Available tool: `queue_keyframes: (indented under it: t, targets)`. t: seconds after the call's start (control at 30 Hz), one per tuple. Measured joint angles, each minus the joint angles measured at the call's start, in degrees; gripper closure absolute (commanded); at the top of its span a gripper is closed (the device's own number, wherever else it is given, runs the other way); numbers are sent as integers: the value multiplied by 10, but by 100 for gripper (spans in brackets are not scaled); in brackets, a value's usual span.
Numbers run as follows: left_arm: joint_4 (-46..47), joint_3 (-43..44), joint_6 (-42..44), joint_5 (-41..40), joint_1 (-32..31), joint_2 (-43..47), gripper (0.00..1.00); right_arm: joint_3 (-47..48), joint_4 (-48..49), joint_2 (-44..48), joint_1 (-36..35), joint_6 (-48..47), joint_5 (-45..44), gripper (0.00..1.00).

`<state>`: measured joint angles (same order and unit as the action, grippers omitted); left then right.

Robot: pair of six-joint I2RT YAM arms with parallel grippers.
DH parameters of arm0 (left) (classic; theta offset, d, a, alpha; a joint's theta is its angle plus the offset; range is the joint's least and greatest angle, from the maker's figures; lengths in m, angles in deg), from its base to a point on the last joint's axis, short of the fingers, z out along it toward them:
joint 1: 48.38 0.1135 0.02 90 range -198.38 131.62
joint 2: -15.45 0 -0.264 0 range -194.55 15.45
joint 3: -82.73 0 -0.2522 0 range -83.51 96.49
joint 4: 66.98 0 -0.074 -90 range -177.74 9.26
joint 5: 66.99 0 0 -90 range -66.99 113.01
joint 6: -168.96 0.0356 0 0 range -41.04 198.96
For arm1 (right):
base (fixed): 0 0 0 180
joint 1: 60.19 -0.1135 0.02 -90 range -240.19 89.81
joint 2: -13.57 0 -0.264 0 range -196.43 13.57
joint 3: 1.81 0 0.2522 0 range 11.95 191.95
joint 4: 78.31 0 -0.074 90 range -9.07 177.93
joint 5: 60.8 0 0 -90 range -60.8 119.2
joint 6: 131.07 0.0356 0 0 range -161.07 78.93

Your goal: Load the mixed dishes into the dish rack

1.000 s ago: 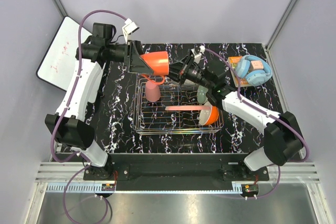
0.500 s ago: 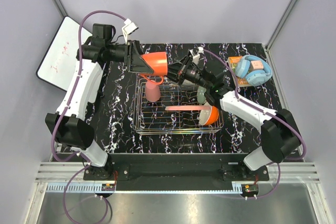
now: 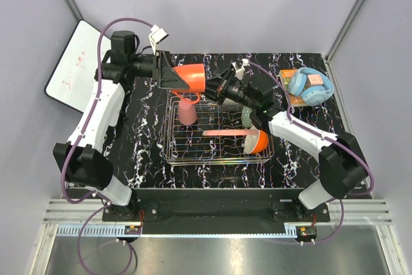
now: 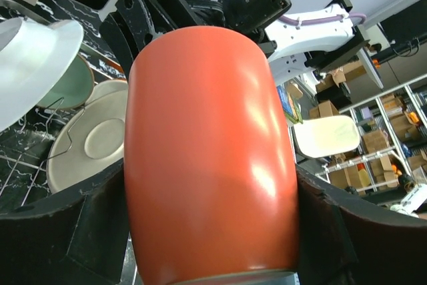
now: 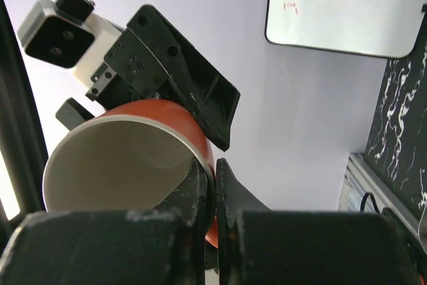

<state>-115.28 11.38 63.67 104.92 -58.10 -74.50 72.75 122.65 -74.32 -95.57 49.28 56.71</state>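
I've got the mug (image 3: 193, 78) up in the air on its side, over the far edge of the rack (image 3: 193, 152), with its open mouth turned toward the right arm. My right gripper (image 3: 212, 88) is clenched on the mug's rim. Through the right wrist camera I see one finger inside the cream lining and the other outside on the orange wall, pressed together on it. The left gripper (image 3: 175, 76) has the mug's body between its fingers (image 4: 100, 231). They sit close on both sides in the left wrist view, but I cannot tell whether they are really squeezing it or just flanking it. Below, the rack stands on the black marbled table (image 3: 148, 146). A pink cup (image 3: 187, 114) stands in its far left part and a pink plate (image 3: 225, 133) is set on edge across the middle. A green bowl (image 3: 248, 117) and an orange bowl (image 3: 259, 143) are tucked in at the right end. The left wrist camera also catches a white plate (image 4: 30, 55) beside the green bowl. Blue headphones (image 3: 310, 85) lie at the far right corner of the table, and a whiteboard (image 3: 72, 66) leans off its far left.
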Motion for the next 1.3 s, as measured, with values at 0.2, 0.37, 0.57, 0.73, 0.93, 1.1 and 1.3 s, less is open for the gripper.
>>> queue_keyframes:
  t: [0.2,0.37,0.57,0.73,0.93,1.1,1.3]
  targets:
    - [343,-158,-250,-16,12,53,100,-3,23,-20,-8,9,-21,62]
    - [421,-179,-311,-25,12,56,100,-4,7,-27,-15,-2,-33,1]
    - [298,-150,-212,-33,14,64,100,-37,-67,17,-3,-31,-47,1]
    - [142,-116,-97,-32,40,68,100,-67,-134,95,73,-53,-54,0]
    - [-192,-32,184,-166,47,71,100,-21,-232,198,150,-125,-81,0]
    - [-299,-92,289,-338,-6,93,100,82,-286,234,151,-206,-108,0]
    - [-332,-137,329,-483,-52,101,100,105,-353,286,151,-278,-151,0]
